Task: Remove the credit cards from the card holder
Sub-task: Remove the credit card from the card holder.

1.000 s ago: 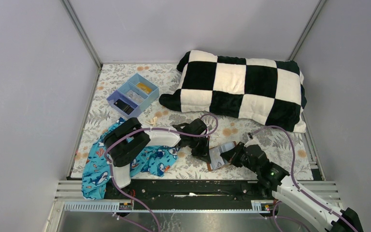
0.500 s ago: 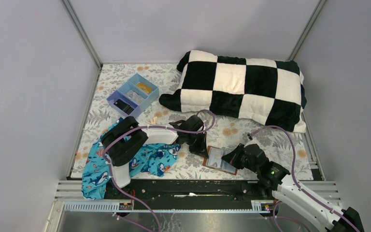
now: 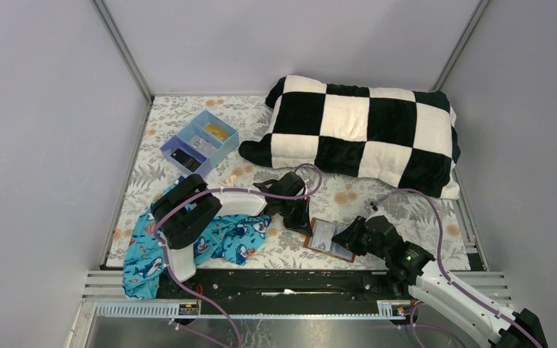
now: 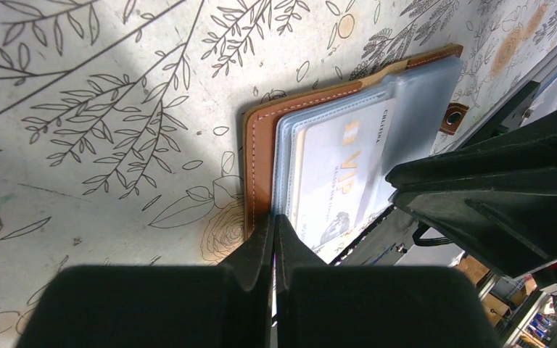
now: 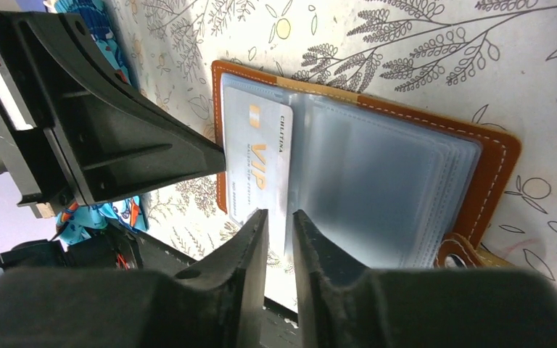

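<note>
Found the left end effector point(image 4: 274, 223) clenched, its fingers point(image 4: 250, 254) pressed flat together with nothing between them; tips set at the brown stitched border of the wallet point(image 4: 260, 145), on the edge toward the left arm; cannot tell whether pressing or only touching.

Found the right end effector point(image 5: 280, 217) at the opposite side of the wallet, fingers point(image 5: 319, 246) nearly together with a slim gap left; seen through that gap, the near edge of a white card point(image 5: 250, 156) lettered VIP in gold; cannot tell whether clamped on it or merely poised over it.

Noted the wallet lying open and flat on the floral surface point(image 3: 152, 152), between the two end effectors and near the arm bases; the card lying within the wallet's outline, on the half nearer the left end effector; cannot tell whether inside a sleeve; a stack of cloudy clear sleeves point(image 5: 377, 174) over the other half; snap tab point(image 5: 455, 254) at the corner by the right end effector.

Farther out: shark-print cloth point(image 3: 145, 254) under the left arm; blue tray point(image 3: 216, 152) at the far left; chequered pillow point(image 3: 362, 130) at the back, well apart from the wallet.
</note>
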Controlling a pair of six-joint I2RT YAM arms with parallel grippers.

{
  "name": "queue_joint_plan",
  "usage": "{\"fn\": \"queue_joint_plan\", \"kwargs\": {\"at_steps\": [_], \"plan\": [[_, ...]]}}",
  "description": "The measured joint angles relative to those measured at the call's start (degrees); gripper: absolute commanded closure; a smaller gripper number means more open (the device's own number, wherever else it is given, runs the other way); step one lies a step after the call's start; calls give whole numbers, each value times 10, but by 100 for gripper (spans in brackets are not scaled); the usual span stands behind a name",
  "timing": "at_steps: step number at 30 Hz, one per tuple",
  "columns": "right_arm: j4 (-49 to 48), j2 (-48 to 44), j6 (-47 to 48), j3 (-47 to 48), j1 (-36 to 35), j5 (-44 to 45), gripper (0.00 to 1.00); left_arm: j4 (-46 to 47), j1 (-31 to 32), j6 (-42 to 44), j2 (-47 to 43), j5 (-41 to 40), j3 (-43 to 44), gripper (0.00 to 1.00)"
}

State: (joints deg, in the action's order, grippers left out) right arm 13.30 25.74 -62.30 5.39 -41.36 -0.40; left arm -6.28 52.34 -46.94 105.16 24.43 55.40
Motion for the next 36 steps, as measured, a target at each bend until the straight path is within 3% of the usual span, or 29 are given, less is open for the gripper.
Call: {"fn": "queue_joint_plan", "kwargs": {"at_steps": [16,21,26,36], "plan": [[-65,54,-20,-19,0,-38,69,0,0,0,0,0,0,100],[-85,56,-31,-27,0,-38,77,0,0,0,0,0,0,100],[-89,56,-38,-28,0,-37,100,0,0,0,0,0,0,100],[-74,-4,-42,-27,0,-28,100,0,-3,1,0,0,0,100]]}}
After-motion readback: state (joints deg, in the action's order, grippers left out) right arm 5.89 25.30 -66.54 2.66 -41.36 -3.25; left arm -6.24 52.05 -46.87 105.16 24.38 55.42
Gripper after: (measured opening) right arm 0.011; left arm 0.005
